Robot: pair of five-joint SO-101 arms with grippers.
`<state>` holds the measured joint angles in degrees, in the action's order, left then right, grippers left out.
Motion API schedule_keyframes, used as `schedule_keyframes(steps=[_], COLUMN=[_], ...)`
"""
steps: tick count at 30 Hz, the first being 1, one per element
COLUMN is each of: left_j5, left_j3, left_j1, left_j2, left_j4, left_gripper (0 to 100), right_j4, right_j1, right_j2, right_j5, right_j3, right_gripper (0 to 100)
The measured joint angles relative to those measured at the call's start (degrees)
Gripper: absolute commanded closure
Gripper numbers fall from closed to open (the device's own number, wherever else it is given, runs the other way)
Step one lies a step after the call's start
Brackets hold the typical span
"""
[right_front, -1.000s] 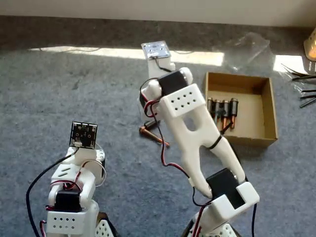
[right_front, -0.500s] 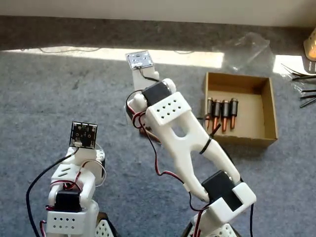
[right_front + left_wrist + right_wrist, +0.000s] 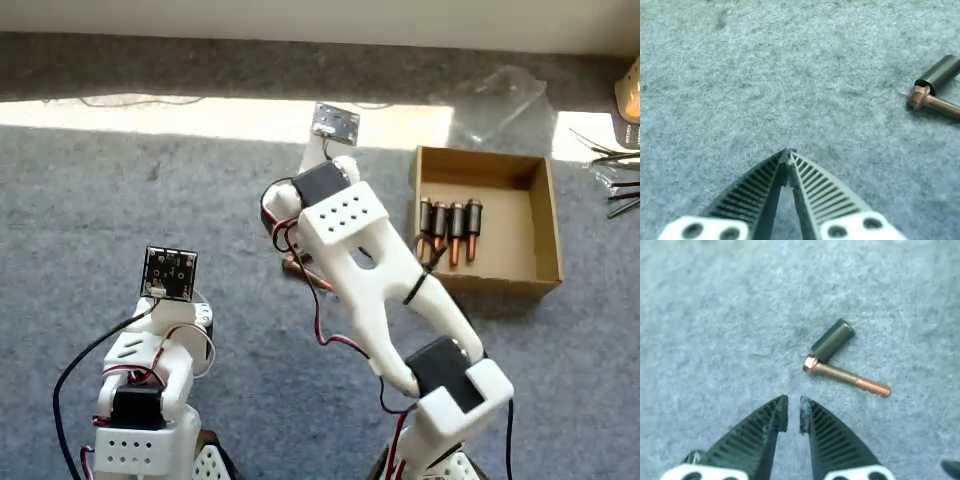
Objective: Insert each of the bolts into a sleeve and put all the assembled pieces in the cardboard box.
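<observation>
- Grey carpet (image 3: 150,150) serves as the work surface, with a sunlit strip along its far edge.
- Cardboard box (image 3: 512,235) sits beside the right arm (image 3: 370,270) and holds four assembled pieces (image 3: 447,228) in a row.
- One bolt (image 3: 845,376) and one sleeve (image 3: 832,340) lie loose on the carpet, outside the box. The bolt head touches or nearly touches one end of the sleeve, and the two lie at an angle to each other, not mated.
- Change over the last second: the right arm's wrist end swings away from the box, then back toward it. It now sits a little farther from the box than one second ago, while the elbow drops slightly toward the base.
- The loose pair, in plain sight beside the arm one second ago, is now mostly under it in the high view.
- Right gripper (image 3: 792,412): jaws parted by a narrow gap, holding nothing, poised over the carpet just short of the bolt head.
- Left gripper (image 3: 788,156): fingertips pressed together, empty. The left arm (image 3: 150,390) shows no movement across the frames.
- Judgement: the swing reads as re-aiming over the last loose pair, not a grasp. No pick has started, and the box contents are unchanged.
- Remaining: grasp, insert, then box the fifth piece. The jaws look too narrow for a grab and would probably need to widen first.
</observation>
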<state>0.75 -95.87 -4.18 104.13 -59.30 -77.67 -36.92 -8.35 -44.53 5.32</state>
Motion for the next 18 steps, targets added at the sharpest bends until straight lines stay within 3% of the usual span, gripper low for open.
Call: schedule_keyframes(steps=[12,18], left_j5=[0.0,0.0], left_j3=[0.0,0.0], left_j1=[0.0,0.0], left_j2=[0.0,0.0], left_j4=[0.0,0.0], left_gripper=[98,98], right_j4=[4.9,7.3], right_j1=[2.4,2.5], right_j2=[-12.5,-13.9], right_j5=[-2.5,-2.8], right_j3=[0.0,0.0], right_gripper=[96.1,81.3])
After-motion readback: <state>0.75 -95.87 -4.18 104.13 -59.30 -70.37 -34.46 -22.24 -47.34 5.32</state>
